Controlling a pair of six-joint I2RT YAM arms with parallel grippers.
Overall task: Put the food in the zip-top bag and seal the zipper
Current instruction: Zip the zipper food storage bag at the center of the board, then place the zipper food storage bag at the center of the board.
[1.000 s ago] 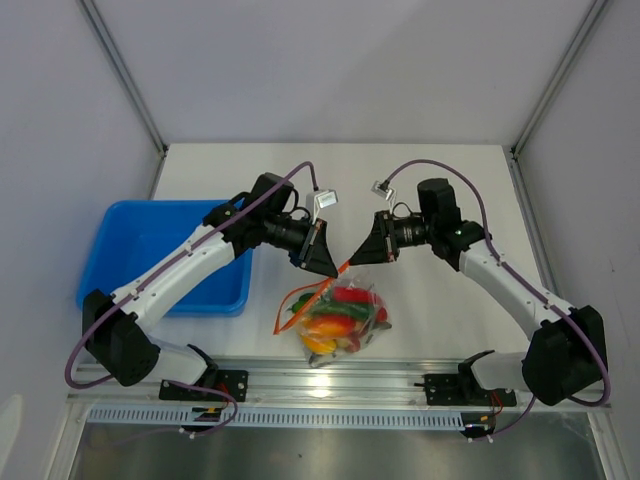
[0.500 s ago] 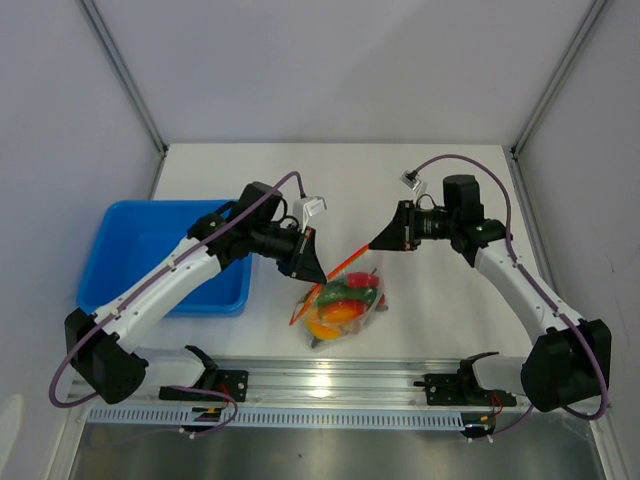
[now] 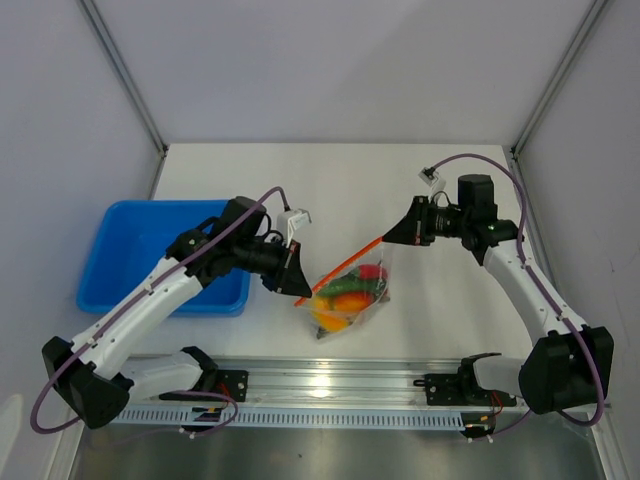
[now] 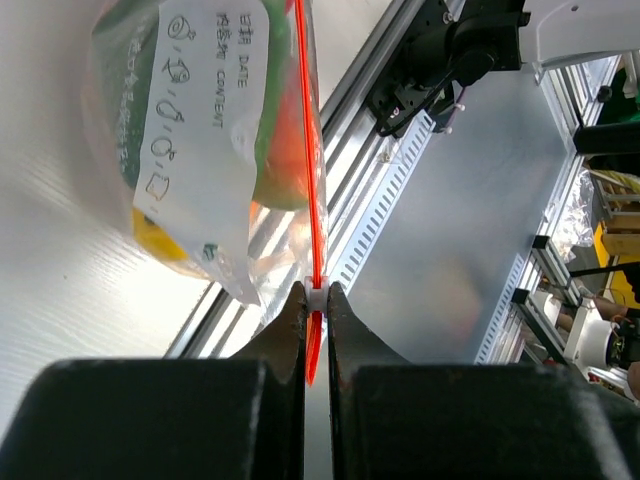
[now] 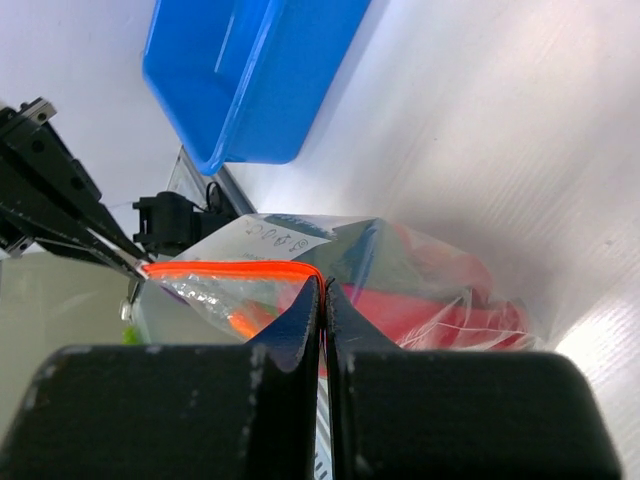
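The clear zip-top bag (image 3: 352, 300) hangs just above the table between my two grippers, with the food (image 3: 345, 292) inside: orange, green and red pieces. The red-orange zipper (image 3: 340, 268) runs taut in a straight line from one gripper to the other. My left gripper (image 3: 298, 290) is shut on the strip's lower left end, where a small white slider (image 4: 316, 293) sits between the fingertips. My right gripper (image 3: 388, 238) is shut on the upper right end of the zipper (image 5: 220, 268). In the left wrist view the bag's white label (image 4: 200, 110) faces the camera.
The blue tray (image 3: 160, 260) stands at the left, close behind the left arm. A metal rail (image 3: 330, 380) runs along the table's near edge under the bag. White walls with metal posts close in the back and sides.
The two grippers have drawn apart along the zipper: the left down and to the left, the right up and to the right. The strip is now stretched straight, and the bag has shifted a little to the right.
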